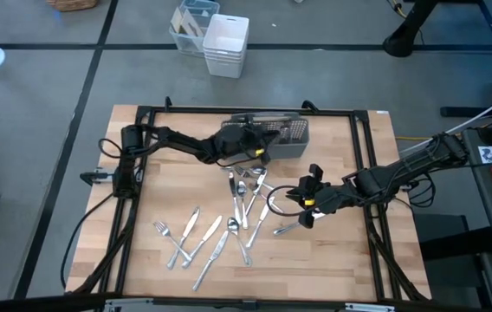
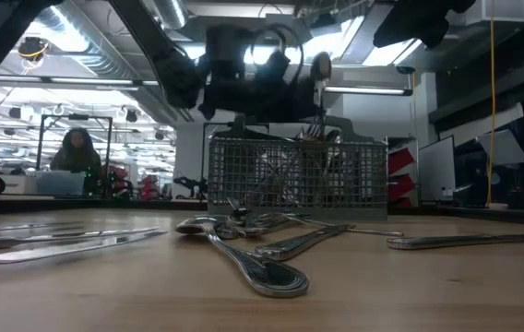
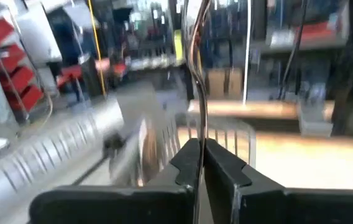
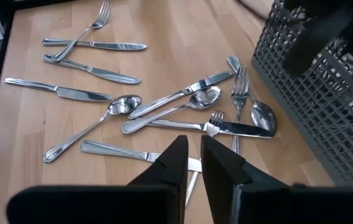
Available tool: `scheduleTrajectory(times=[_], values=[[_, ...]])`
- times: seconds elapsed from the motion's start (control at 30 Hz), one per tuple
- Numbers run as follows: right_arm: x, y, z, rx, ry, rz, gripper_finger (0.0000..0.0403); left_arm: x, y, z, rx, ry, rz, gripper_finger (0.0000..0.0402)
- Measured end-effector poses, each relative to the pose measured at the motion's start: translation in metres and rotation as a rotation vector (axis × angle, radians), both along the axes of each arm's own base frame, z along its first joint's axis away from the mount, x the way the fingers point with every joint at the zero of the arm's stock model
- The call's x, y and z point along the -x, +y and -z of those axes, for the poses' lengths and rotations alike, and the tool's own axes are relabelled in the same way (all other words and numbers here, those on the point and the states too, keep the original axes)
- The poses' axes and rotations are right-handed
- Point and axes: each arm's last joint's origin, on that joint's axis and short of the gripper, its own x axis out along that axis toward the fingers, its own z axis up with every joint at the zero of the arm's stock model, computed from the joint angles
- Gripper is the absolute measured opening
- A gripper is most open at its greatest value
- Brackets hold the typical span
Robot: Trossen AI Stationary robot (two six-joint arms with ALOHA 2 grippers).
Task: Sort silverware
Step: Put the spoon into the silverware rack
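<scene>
The grey mesh caddy (image 1: 282,139) stands at the table's far middle, with silverware upright inside it (image 2: 280,175). My left gripper (image 1: 257,154) hovers level over the caddy's near left part, shut on one slim piece of silverware (image 2: 319,74). More silverware, forks, knives and spoons (image 1: 229,221), lies flat and scattered on the wood in front of the caddy (image 4: 183,106). My right gripper (image 1: 305,206) hangs above the table to the right of that heap. Its fingers (image 4: 194,158) stand a narrow gap apart with nothing between them; a knife (image 4: 117,150) lies on the table below. My left gripper pinches the slim shaft (image 3: 199,134) of the piece between its two fingers, which come level from the table's left and lie across it. The piece stands roughly upright, its rounded end (image 2: 320,65) above the fingers and its lower part reaching down to the caddy's top (image 2: 315,134).
A black frame (image 1: 142,113) runs around the tabletop. White and clear bins (image 1: 226,43) stand on the floor beyond the far edge. A person (image 2: 76,152) sits far back in the room. Bare wood (image 1: 341,260) lies at the near right.
</scene>
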Motion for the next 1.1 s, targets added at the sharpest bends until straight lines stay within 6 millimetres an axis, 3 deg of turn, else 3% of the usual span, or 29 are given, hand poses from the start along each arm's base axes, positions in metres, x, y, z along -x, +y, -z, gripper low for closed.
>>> scheduleTrajectory(times=[0.6, 0.9, 1.1], values=[[0.0, 0.0, 0.0, -0.004, 0.004, -0.006, 0.0049, 0.0, 0.0, 0.01, 0.133, 0.048, -0.008, 0.0017], [0.0, 0.0, 0.0, -0.005, 0.004, -0.006, 0.0049, 0.001, 0.0, 0.009, 0.212, 0.008, -0.015, 0.0105], [0.0, 0.0, 0.0, -0.005, 0.003, -0.006, 0.0049, 0.003, -0.003, -0.006, 0.221, -0.02, -0.006, 0.0124]])
